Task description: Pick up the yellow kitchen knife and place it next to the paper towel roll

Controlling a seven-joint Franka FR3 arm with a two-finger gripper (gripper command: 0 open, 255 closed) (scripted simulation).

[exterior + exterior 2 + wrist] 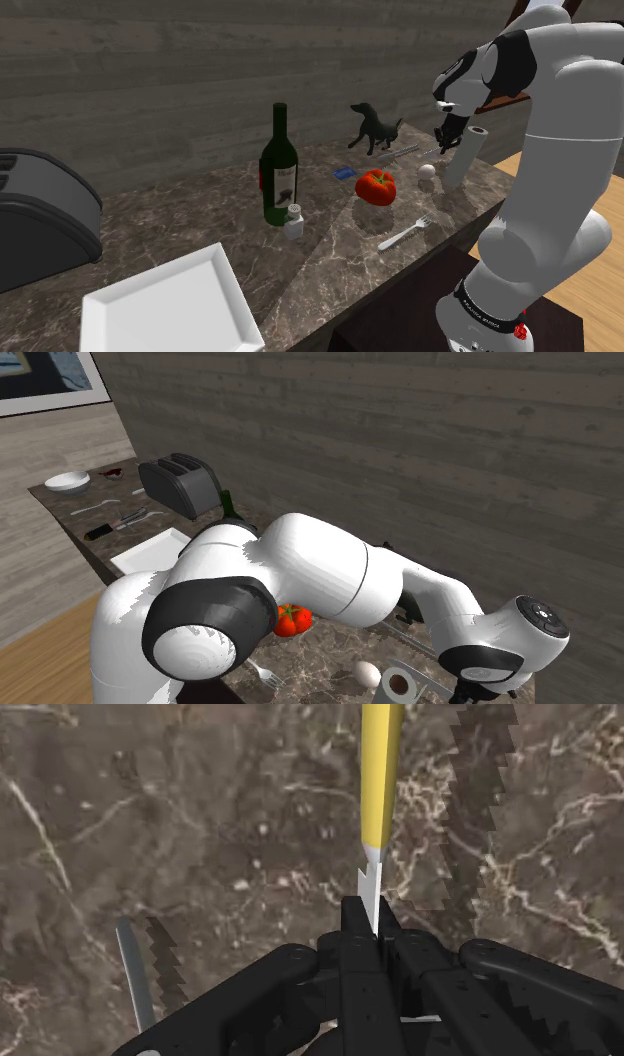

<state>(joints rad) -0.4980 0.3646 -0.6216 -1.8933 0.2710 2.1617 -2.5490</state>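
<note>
Two fingers of the gripper [367, 916] are pinched shut on the yellow knife [378, 784]. The grip is on the pale blade, not the handle. The long axis runs straight out from the fingertips, with the yellow handle at the far end over the dark marbled counter [200, 824]. A jagged shadow sits off to one side of the knife, so I read it as clear of the surface, but I'm not certain.

In the shoulder view the gripper [446, 133] is toward the back of the counter. The paper towel roll [466, 155] stands upright just beside it, toward that view's lower right. The pick looks done and the carry nearly done, which leaves lowering and release.

Room is tight:
- The egg [427, 172] is just beside the roll on that view's left, and the tomato [376, 185] is further that way.
- A thin grey utensil [395, 154] lies by the dog figurine [375, 127].
- The counter edge passes close to the roll on the right.

My call is to keep the knife's axis running alongside the roll rather than pointing at it. Otherwise the handle could tip the roll, nudge the egg or overhang the edge. The thin blade could also pivot in the pinch on the way down.
</note>
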